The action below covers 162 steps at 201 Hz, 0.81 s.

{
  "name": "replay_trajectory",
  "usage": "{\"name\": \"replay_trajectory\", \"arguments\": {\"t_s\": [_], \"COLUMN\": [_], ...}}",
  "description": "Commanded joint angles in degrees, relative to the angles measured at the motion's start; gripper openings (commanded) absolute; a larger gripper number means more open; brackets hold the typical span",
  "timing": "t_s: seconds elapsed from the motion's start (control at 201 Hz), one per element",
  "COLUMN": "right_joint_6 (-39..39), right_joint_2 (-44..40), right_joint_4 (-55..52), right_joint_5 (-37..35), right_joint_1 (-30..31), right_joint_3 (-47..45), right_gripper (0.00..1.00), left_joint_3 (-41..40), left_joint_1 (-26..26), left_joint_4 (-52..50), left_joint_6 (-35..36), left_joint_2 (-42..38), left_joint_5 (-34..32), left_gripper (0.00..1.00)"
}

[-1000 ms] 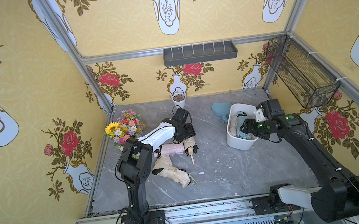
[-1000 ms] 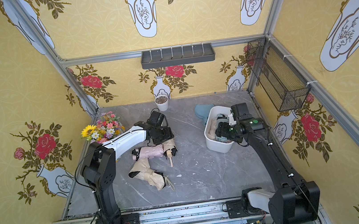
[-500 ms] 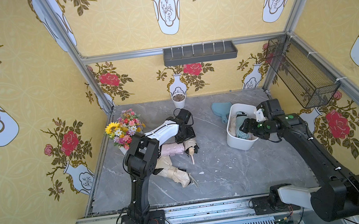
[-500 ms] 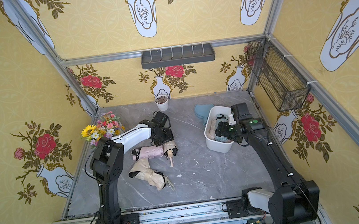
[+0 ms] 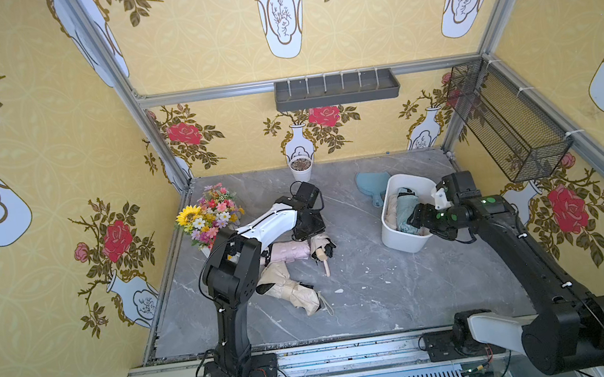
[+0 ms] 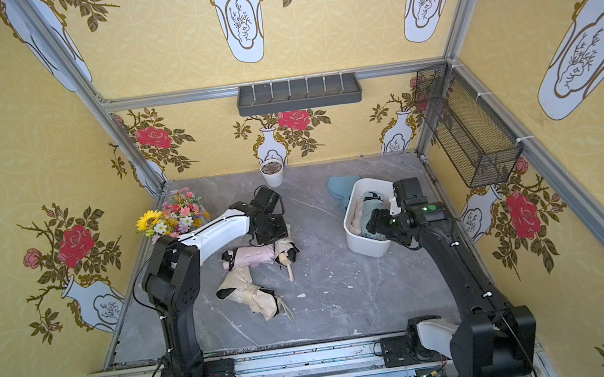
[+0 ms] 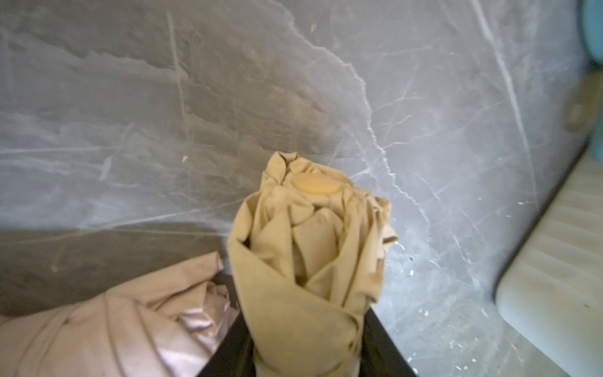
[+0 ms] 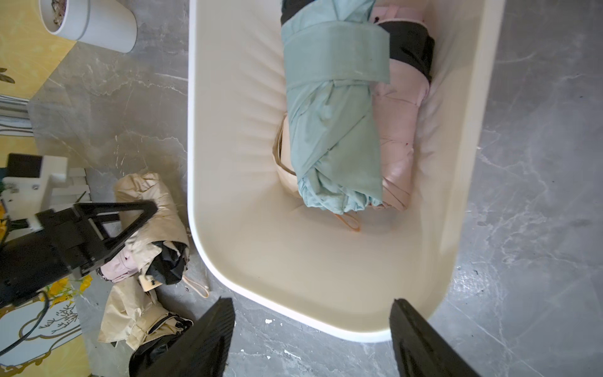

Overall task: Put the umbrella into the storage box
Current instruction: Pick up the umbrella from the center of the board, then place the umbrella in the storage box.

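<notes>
Beige umbrella (image 7: 310,248) clamped in the left gripper (image 7: 305,346), mid-tabletop (image 5: 383,285).
Fingers apart, the right gripper (image 8: 311,302) hangs above the storage box (image 8: 235,163).

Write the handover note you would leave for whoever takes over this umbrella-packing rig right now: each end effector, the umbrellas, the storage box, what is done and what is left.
Left end effector: shut on the tan umbrella, which looks to be on the table, not yet lifted.
Right end effector: open, empty, above one end of the storage box.
Done: the mint-green umbrella and the boxed pink umbrella lie in the box.
Left: carry the tan one across, then the loose pink umbrella and the beige umbrella, both on the table by the left arm.
</notes>
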State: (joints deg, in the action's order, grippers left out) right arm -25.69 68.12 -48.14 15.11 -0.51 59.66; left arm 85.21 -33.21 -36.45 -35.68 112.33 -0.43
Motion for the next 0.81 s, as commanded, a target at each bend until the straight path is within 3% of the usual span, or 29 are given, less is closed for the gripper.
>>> {"name": "replay_trajectory", "arguments": {"t_s": [0.0,0.358,0.802], "right_joint_6": [-0.7,0.5,-1.6], "right_joint_2": [-0.8,-2.9,-5.2], "right_joint_4": [-1.0,-3.6,-2.3], "right_joint_5": [1.3,7.8,10.7], "right_joint_1": [-2.2,-12.5,-16.0], "right_joint_3": [-0.4,-2.1,-3.0], "right_gripper": [0.79,0.79,0.79], "left_joint_3": [0.3,11.3,27.3], "left_joint_1": [-1.2,-8.3,-14.8], "left_joint_4": [0.1,-2.4,9.0], "left_joint_6": [-0.9,-1.7,5.8], "left_joint_2": [-3.3,-7.1,1.5], "left_joint_5": [1.4,4.0,14.9], "left_gripper": [0.24,0.16,0.14]}}
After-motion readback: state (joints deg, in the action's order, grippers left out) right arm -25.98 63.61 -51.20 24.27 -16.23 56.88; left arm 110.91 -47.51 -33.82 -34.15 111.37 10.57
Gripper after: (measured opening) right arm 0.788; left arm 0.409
